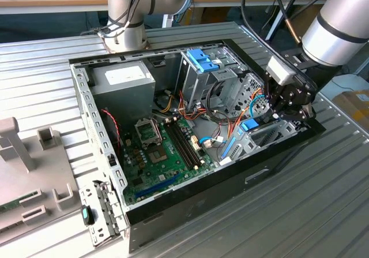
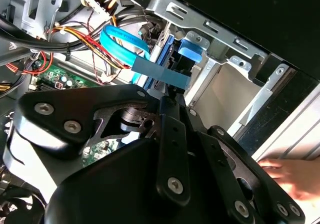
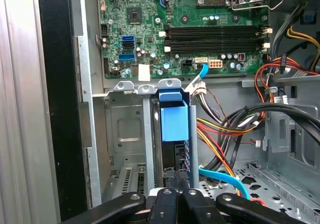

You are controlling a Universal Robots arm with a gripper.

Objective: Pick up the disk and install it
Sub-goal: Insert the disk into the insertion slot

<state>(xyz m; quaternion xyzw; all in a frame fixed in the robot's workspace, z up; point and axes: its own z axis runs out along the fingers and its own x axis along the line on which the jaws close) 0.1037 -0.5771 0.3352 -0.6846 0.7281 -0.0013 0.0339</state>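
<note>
The disk (image 3: 174,124) stands on edge in a slot of the silver drive bay (image 3: 125,129) inside the open computer case (image 1: 190,203). Its light-blue carrier handle faces the motherboard. In the exterior view the disk (image 1: 249,125) shows as a blue patch at the case's right end, and its handle (image 2: 191,48) also appears in the second wrist view. My gripper (image 3: 180,199) sits right at the disk's rear end with its black fingers pressed together. In the exterior view the gripper (image 1: 279,109) hangs over the case's right wall.
Loose orange, black and blue cables (image 3: 225,134) run beside the bay. The motherboard (image 1: 161,148) covers part of the case floor, and an upright drive cage with a blue latch (image 1: 202,62) stands at the back. A person's hand (image 2: 285,174) rests outside the case wall.
</note>
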